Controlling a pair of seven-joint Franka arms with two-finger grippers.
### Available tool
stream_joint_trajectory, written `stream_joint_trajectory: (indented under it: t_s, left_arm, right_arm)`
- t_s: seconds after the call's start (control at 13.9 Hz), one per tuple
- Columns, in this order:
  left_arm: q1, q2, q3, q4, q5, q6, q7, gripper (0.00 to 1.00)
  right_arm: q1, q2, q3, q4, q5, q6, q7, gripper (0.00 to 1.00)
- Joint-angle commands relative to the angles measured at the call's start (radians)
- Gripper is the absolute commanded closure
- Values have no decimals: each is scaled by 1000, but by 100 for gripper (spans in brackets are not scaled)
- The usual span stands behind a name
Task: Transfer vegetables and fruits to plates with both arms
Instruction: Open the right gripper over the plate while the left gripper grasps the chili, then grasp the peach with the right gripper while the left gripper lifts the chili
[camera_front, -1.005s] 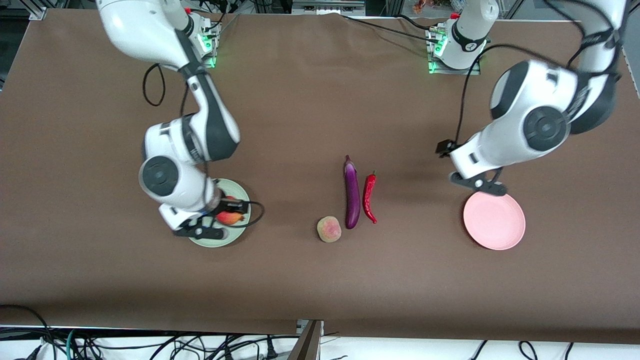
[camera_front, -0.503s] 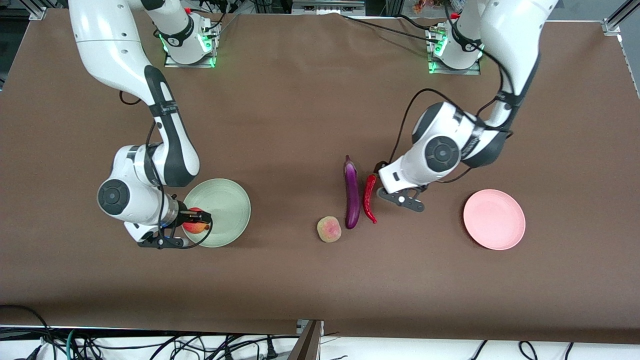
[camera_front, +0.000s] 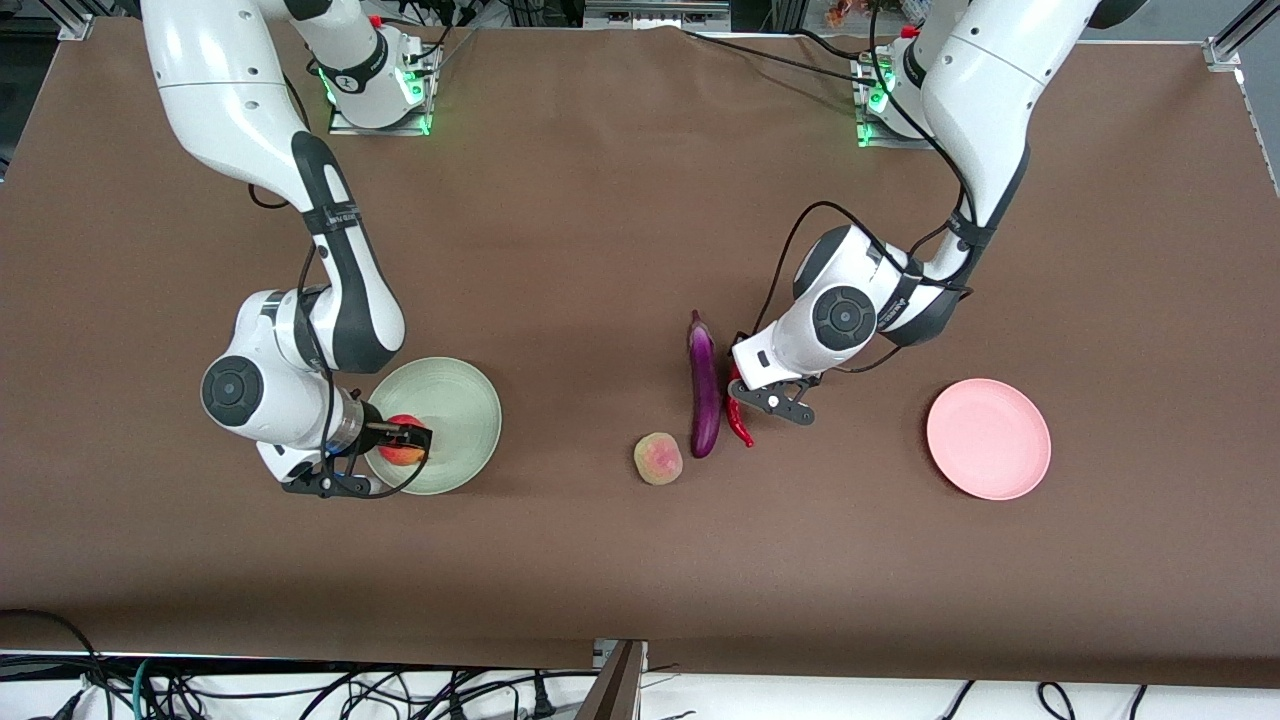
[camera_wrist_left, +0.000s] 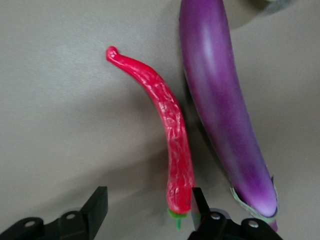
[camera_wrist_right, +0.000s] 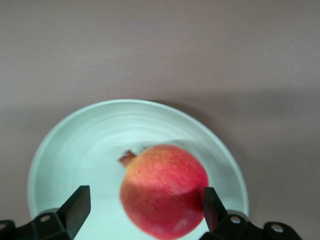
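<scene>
The right gripper (camera_front: 400, 440) hangs over the larger pale green round plate (camera_front: 470, 400), its fingers spread with a gap on one side of the small round red fruit with a yellowish blush (camera_wrist_right: 165, 190), which sits on the plate between them.

The left gripper (camera_wrist_left: 145, 212) is low over the thin curved red chili pepper (camera_wrist_left: 167, 140), fingers parted astride its green stem end without pinching it. Just beside it lies the long glossy purple eggplant (camera_wrist_left: 220, 105), with the fuzzy pale yellow-green fruit (camera_front: 658, 458) near its tip. The smaller pink round plate (camera_front: 988, 438) lies well apart, toward the left arm's end.
</scene>
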Motion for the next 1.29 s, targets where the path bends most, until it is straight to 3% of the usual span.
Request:
stream_joint_trajectory:
  t_s: [0.0, 0.29, 0.36, 0.5, 0.57, 0.79, 0.86, 1.08, 1.22]
  left_arm:
    - [-26, 14, 5, -7, 0, 34, 0, 30]
    - [-52, 32, 5, -7, 0, 61, -2, 35]
    - [-53, 34, 5, -7, 3, 63, 0, 48]
    - [-53, 37, 5, -4, 2, 63, -4, 83]
    - [-40, 31, 6, -5, 3, 63, -4, 88]
    - [-21, -47, 28, -5, 11, 43, 1, 93]
    - [3, -78, 28, -5, 11, -6, 3, 97]
    - [107, -161, 34, 8, 29, -188, 24, 98]
    - [192, -184, 35, 15, 136, -267, 99, 95]
  right_arm:
    - [50, -8, 5, 109, 15, -110, 157, 1]
    - [120, 37, 5, 229, 17, -100, 317, 1]
    - [146, 63, 5, 271, 17, -90, 368, 1]
    - [191, 124, 5, 346, 17, -26, 467, 1]
    - [209, 155, 5, 370, 17, 26, 501, 1]
    - [267, 218, 5, 388, 17, 184, 555, 1]
    - [289, 236, 5, 388, 17, 225, 572, 1]
    - [361, 297, 4, 394, 11, 347, 623, 1]
    - [409, 340, -2, 406, 8, 434, 665, 1]
